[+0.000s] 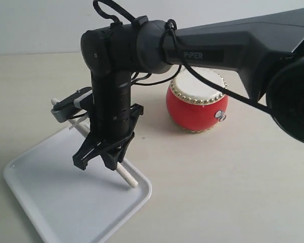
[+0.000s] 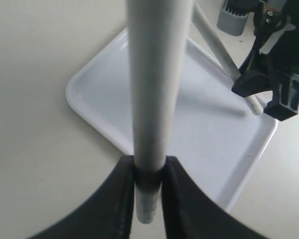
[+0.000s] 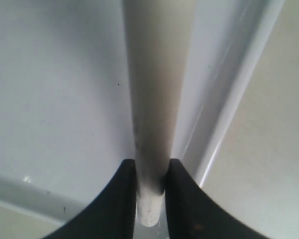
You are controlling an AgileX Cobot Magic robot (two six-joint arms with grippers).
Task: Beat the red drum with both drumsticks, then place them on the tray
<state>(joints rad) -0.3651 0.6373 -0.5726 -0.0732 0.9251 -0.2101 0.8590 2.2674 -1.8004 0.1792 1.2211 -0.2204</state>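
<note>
Though likely done beating red drum (image 1: 195, 109), not yet released: left tool (image 2: 149, 172) and right tool (image 3: 150, 172) each clamped on one of the drumsticks (image 2: 154, 74) over tray (image 1: 45, 202), near left corner of worktop (image 1: 233, 192).

One red drum (image 1: 196, 109), with one small metal ring (image 1: 222, 117) on its side; its gold studs are too small to count. One white tray (image 1: 50, 202). Two pale wooden sticks: the first drumstick (image 2: 154, 74) and the second drumstick (image 2: 215, 47). Only one of them shows in the exterior view. Two black grippers — the left gripper (image 2: 149, 164) and the right gripper (image 3: 151, 164) — each with two fingers and one stick between them.
</note>
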